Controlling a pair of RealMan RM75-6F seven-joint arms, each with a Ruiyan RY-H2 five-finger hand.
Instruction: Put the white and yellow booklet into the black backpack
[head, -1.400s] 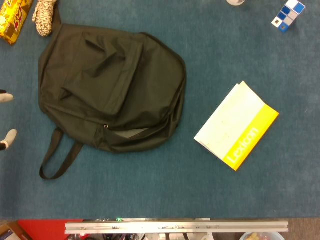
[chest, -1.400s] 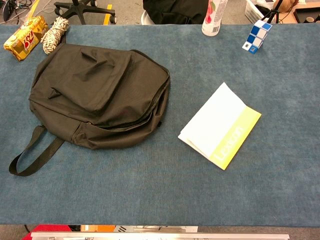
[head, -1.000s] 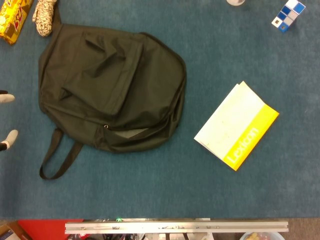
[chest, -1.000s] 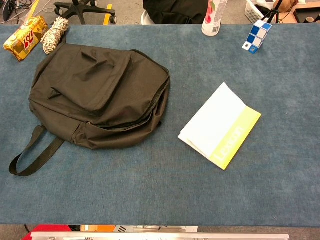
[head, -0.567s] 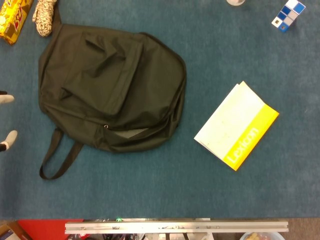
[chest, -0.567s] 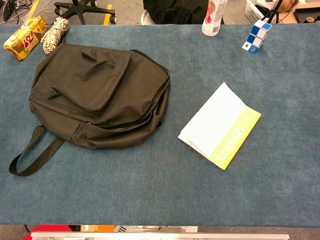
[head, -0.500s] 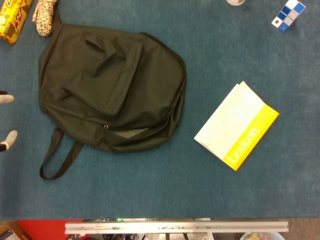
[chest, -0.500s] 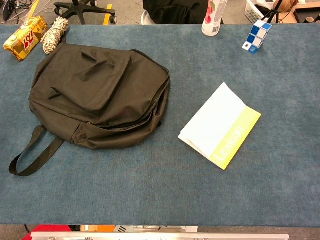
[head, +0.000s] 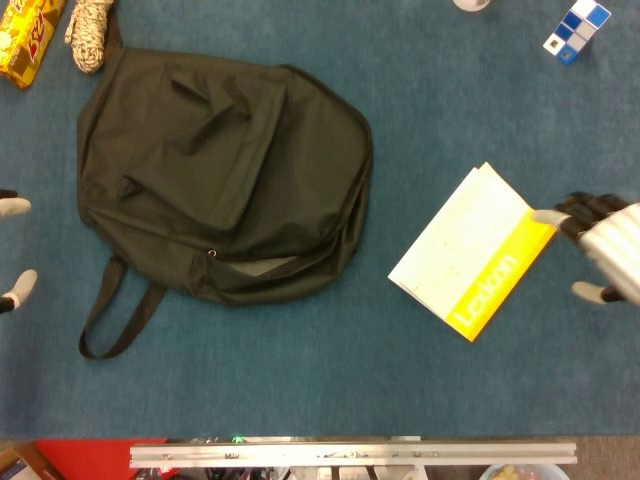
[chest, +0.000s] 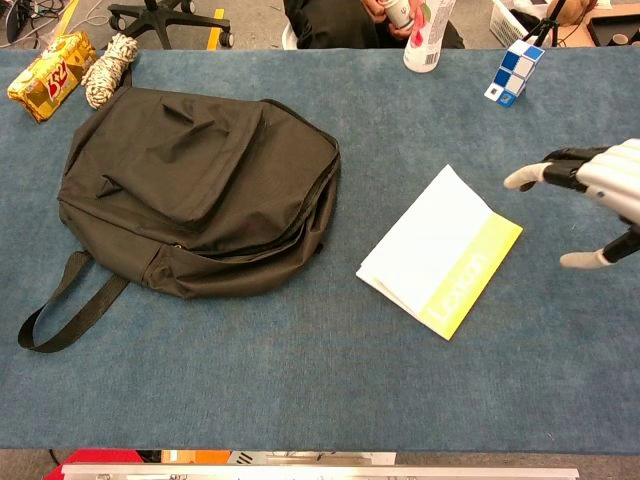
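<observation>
A: What is the head view showing you?

B: I am seeing my right hand (head: 605, 250) reaching in at the right edge, fingers spread wide and holding nothing, one fingertip just beside the yellow edge of the flat white and yellow paper booklet (head: 472, 252). The booklet is lying on the blue carpeted table (head: 420, 110), well apart from the soft black fabric backpack (head: 215, 170). Of my left hand (head: 12, 248) only 2 pale fingertips are showing at the left edge, apart from each other and gripping nothing.

A: And the chest view?

B: My right hand (chest: 600, 205) is hovering beside the booklet (chest: 440, 250), fingers open, not touching it. The backpack (chest: 190, 185) is lying flat, its zipper gaping along the near side. My left hand is not appearing here.

A: How will the booklet handle?

B: I am judging it light, thin and floppy, with a slick cover. I am planning to pinch the yellow edge nearest me, since flat paper gives no other purchase.
</observation>
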